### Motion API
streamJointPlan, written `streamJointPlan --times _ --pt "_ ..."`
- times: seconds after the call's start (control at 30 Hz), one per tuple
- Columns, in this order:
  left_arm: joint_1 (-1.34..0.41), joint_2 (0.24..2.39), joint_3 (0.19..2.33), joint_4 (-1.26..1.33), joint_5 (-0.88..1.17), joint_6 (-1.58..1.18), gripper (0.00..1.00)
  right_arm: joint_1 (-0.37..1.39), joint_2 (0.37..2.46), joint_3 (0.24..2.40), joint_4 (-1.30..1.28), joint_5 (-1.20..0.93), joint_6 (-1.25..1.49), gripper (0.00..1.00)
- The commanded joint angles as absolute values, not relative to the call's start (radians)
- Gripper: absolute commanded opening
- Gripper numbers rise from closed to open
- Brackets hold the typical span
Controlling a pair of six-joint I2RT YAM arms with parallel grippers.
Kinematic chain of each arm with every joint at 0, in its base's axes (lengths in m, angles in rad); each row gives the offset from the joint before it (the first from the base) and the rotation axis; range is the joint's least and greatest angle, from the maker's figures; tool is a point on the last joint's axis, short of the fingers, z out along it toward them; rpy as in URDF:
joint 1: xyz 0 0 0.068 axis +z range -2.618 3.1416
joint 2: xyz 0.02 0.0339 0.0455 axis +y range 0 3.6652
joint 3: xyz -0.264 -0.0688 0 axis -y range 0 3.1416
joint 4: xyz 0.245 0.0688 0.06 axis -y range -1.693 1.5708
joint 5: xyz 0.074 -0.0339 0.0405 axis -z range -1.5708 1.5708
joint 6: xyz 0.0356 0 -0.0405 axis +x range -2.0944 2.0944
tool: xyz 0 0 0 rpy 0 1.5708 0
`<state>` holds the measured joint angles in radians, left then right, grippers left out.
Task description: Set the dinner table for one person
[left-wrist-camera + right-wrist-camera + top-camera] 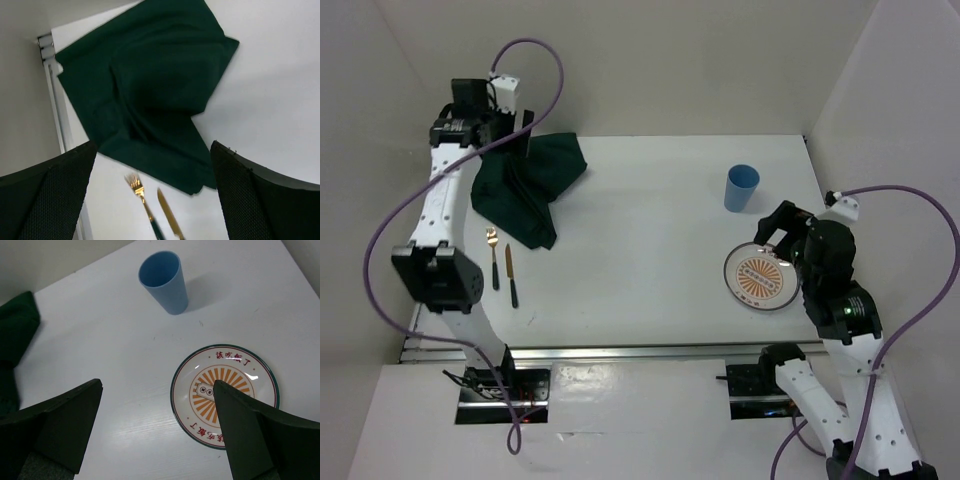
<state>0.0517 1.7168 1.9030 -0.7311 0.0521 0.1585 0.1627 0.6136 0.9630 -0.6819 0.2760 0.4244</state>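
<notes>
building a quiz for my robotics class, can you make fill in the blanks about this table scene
1. The cup beyond the plate is ____ in colour.
2. The gold fork lies beside a gold ____.
3. The crumpled cloth on the dinner table is dark ____.
4. The right hand, near the plate, is ____ and holds nothing.
Missing words: blue; knife; green; open.

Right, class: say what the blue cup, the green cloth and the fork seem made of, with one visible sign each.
Blue cup: probably plastic; even matte colour, thin rim. Green cloth: fabric; lies in soft folds. Fork: gold-toned metal head, judging by its shine; its dark handle is unclear.
</notes>
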Motion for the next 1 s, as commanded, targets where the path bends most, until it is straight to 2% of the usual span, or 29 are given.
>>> streamJointPlan --times 0.0,0.07,0.23,0.47,0.7,0.77,0.8,0.9,0.97 --pt "0.025 1.919 2.103 -0.805 -0.046 0.114 1.0 0.158 0.644 0.992 -0.595 0.233 0.393 1.0" --pt "0.025 2.005 2.231 -0.818 -0.092 0.1 1.0 0.158 0.67 0.983 -0.565 0.221 0.393 1.0" --pt "0.025 2.115 2.301 -0.723 -0.224 0.121 1.0 0.158 0.69 0.974 -0.554 0.181 0.411 1.0" --pt "0.025 2.12 2.178 -0.634 -0.212 0.202 1.0 0.158 0.681 0.943 -0.554 0.163 0.431 1.0" --pt "0.046 2.22 2.255 -0.732 -0.071 0.193 1.0 0.158 0.681 0.98 -0.592 0.155 0.431 1.0" --pt "0.069 2.22 2.255 -0.72 -0.008 0.183 0.93 0.158 0.681 0.991 -0.604 0.164 0.431 1.0" --pt "0.069 2.208 2.255 -0.697 0.012 0.183 0.86 0.158 0.681 0.991 -0.615 0.164 0.431 1.0" --pt "0.069 2.16 2.223 -0.663 0.092 0.183 0.55 0.158 0.663 0.991 -0.626 0.164 0.431 1.0" --pt "0.069 2.149 2.212 -0.652 0.106 0.172 0.26 0.158 0.643 0.991 -0.644 0.164 0.44 1.0"
